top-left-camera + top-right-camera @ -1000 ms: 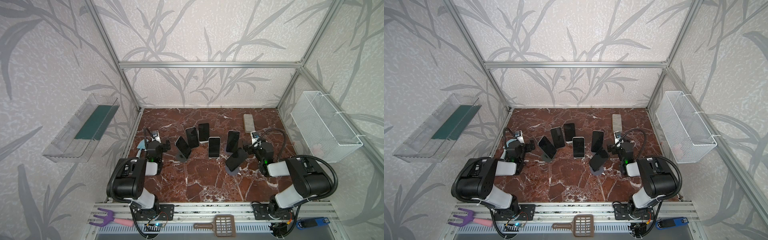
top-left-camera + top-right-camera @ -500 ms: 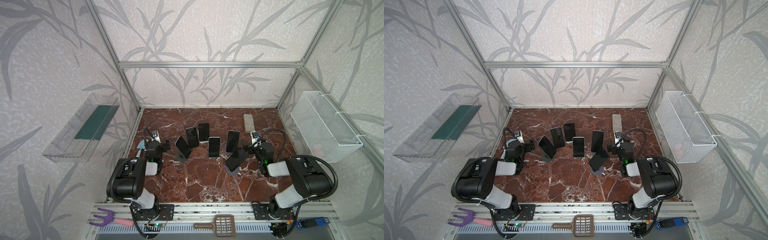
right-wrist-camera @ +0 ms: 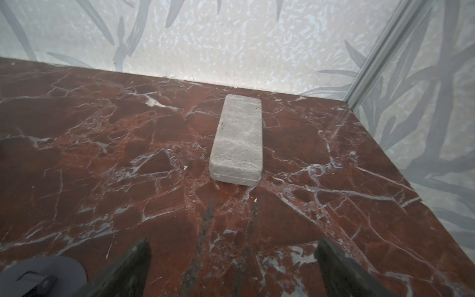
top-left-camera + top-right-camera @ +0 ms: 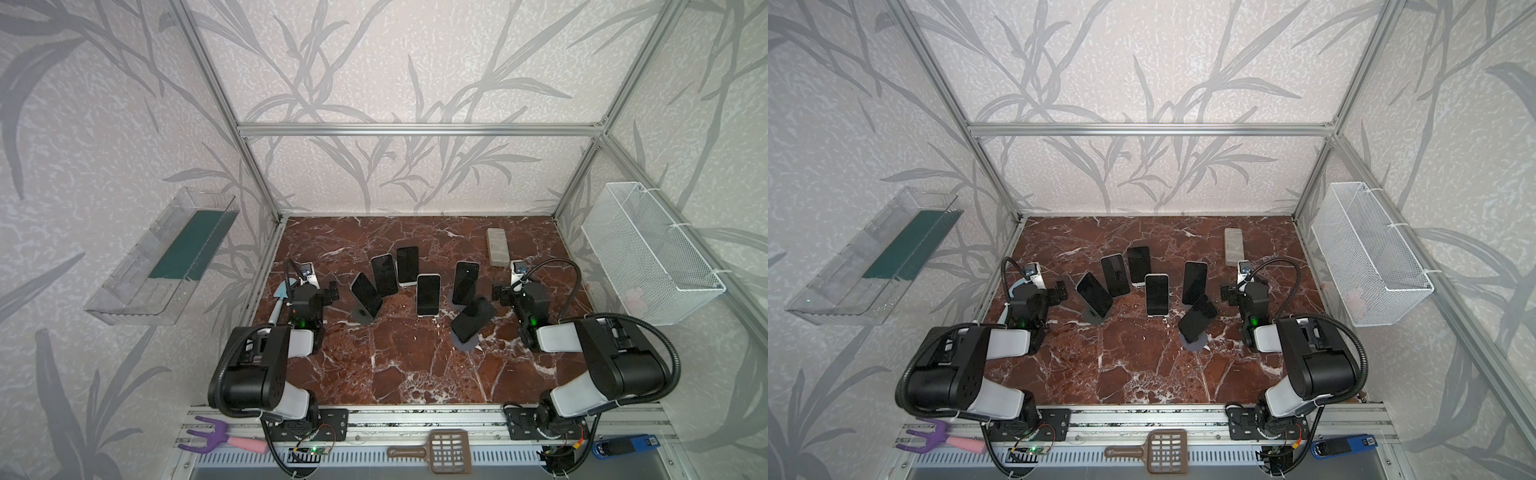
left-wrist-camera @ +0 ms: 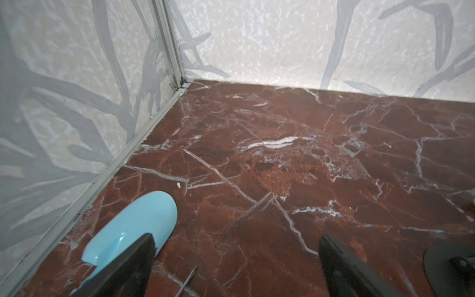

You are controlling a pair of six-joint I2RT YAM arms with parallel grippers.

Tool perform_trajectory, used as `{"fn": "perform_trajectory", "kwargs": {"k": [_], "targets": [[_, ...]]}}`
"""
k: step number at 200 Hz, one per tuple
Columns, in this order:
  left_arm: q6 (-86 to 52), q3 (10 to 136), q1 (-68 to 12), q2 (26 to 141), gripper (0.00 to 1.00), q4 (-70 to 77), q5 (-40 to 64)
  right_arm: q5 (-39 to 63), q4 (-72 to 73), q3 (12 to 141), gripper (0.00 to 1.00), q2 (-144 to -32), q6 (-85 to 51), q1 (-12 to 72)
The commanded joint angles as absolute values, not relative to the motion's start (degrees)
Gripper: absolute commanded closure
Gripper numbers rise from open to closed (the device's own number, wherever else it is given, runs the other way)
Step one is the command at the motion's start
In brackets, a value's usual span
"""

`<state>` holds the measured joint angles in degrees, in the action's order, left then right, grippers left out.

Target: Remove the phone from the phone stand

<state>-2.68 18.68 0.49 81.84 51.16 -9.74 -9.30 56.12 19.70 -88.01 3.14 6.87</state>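
A clear wall bin [image 4: 133,286] at 9 o'clock holds a dark green slab [image 4: 191,245]. The wire basket [image 4: 648,249] at 3 o'clock holds a pale pink thing [image 4: 633,296], too small to name. On the desk [image 4: 395,374] a phone [image 4: 473,319] leans on its phone stand [image 4: 466,344] toward 4 o'clock of centre, near the right claw [image 3: 234,243], which is spread wide and empty. The left claw [image 5: 236,237] at 9 o'clock is spread too. The phone shows only in both top views. The left wrist view shows a blue scoop [image 5: 133,226], and the right wrist view a grey block [image 3: 237,138].
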Motion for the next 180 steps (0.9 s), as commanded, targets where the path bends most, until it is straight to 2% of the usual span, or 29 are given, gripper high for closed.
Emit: {"fn": "perform_trajectory", "kwargs": {"k": [1,19,42,62,87,99,111,118,127,140,180], "targets": [[-3.6,20.6,0.8,74.6,0.01,43.5,-12.1,-14.6,52.3,20.5,0.01,-84.0,1.0,6.7],[-1.8,21.2,0.8,70.4,0.01,41.9,-12.5,-15.5,47.1,21.6,0.01,-79.7,1.0,6.9],[-1.3,24.7,0.8,64.4,0.01,33.0,-14.1,-18.4,43.1,22.9,0.01,-73.9,1.1,7.6],[-2.6,27.6,0.7,59.5,0.01,27.9,-15.2,-22.5,29.9,26.9,0.01,-67.1,-1.7,7.7],[-10.3,30.4,0.7,53.9,0.01,23.4,-18.2,-24.4,12.9,32.5,0.01,-59.0,-5.6,7.6],[-17.4,32.0,0.6,51.5,0.01,19.6,-21.1,-23.6,10.3,32.9,0.01,-55.6,-7.2,7.5],[-28.4,34.4,0.8,49.2,0.01,11.9,-24.2,-24.0,13.5,29.9,0.01,-52.2,-15.9,7.1],[-33.2,36.3,1.6,48.2,0.01,6.5,-21.4,-23.0,16.8,27.6,0.01,-50.3,-20.7,6.9],[-34.2,38.6,2.8,47.2,0.01,0.4,-12.6,-18.3,21.2,25.3,0.01,-48.8,-22.0,6.0],[-33.6,40.4,3.0,46.7,0.01,-1.1,-4.1,-15.0,17.8,27.0,0.01,-47.9,-23.4,5.5],[-43.2,39.1,3.9,47.1,0.01,5.9,3.2,-8.3,6.4,32.2,0.15,-43.6,-22.9,5.4]]}}
